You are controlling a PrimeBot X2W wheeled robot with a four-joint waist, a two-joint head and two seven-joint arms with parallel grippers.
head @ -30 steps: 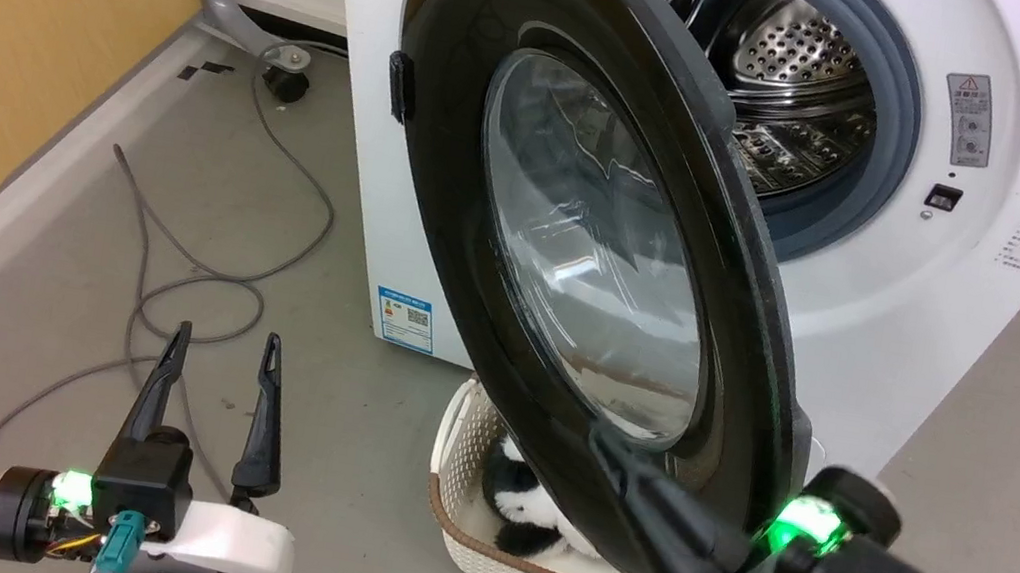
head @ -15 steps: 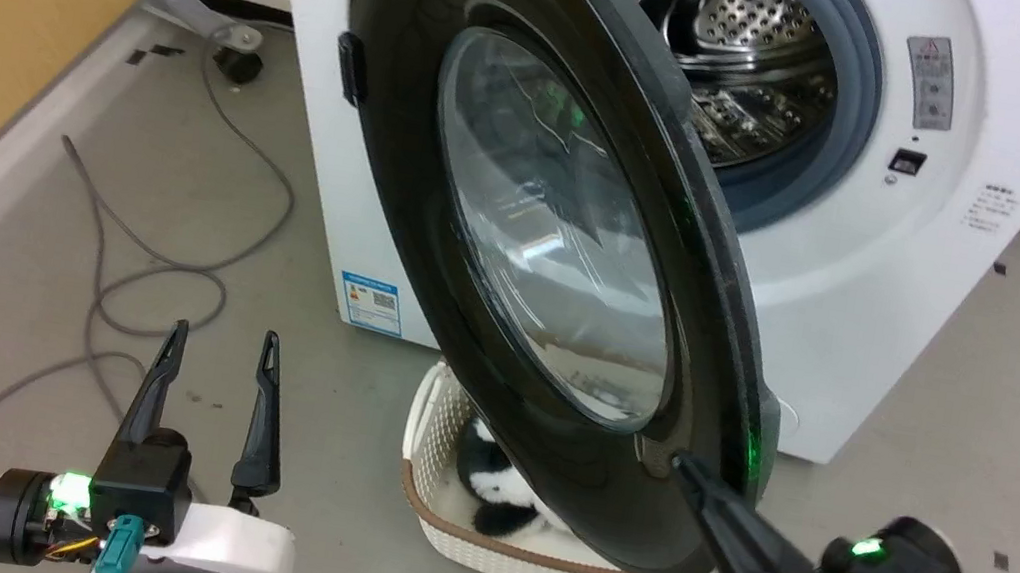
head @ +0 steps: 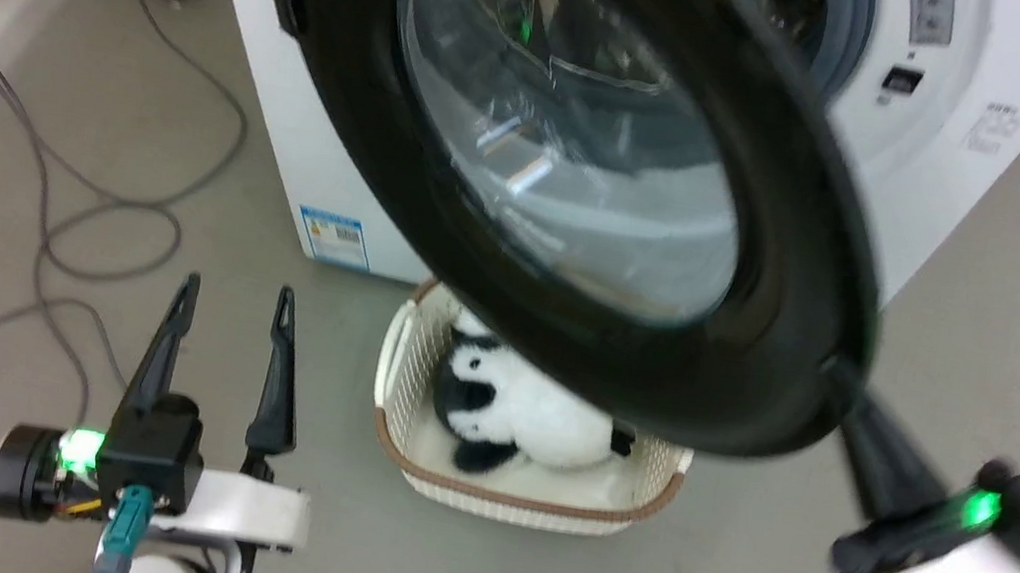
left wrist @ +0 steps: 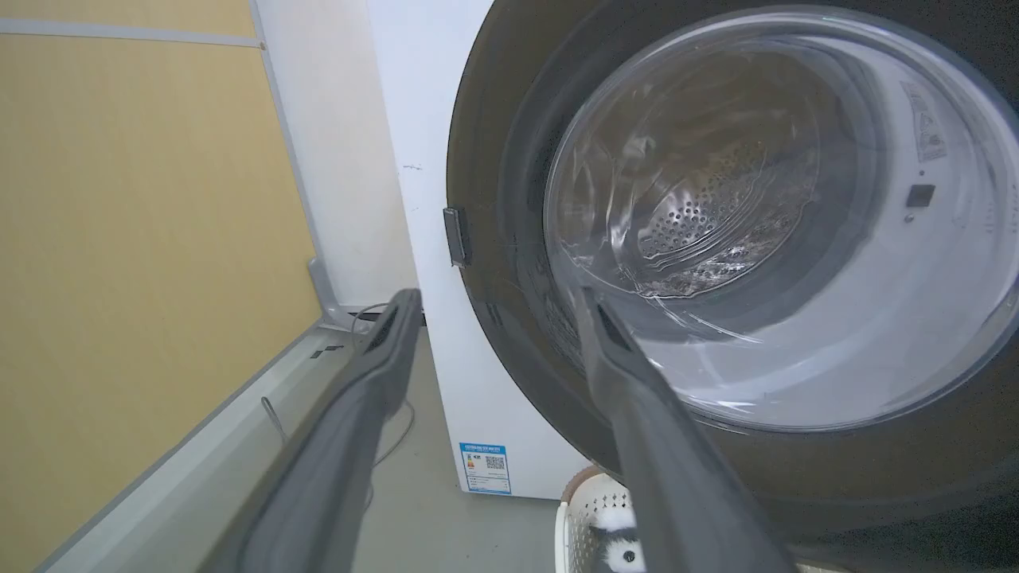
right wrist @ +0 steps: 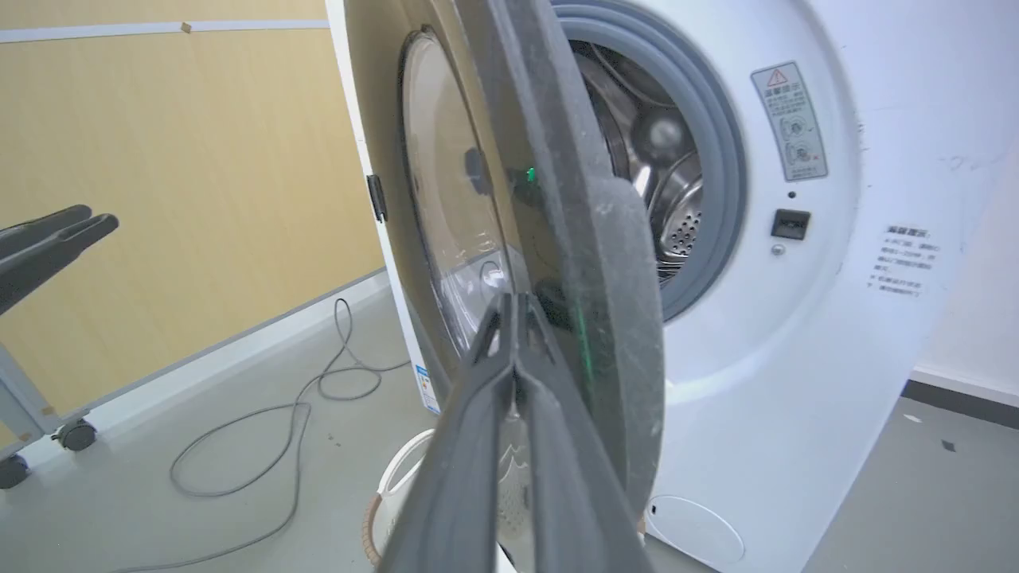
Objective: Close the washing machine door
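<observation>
Washing machine door (head: 806, 270) ajar; right fingers (head: 880, 448), pressed together, touch its rim.

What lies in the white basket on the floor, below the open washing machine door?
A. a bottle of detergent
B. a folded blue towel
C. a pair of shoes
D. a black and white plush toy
D: in the head view the white basket holds a black and white plush toy, just below the lower edge of the washing machine door.
</observation>
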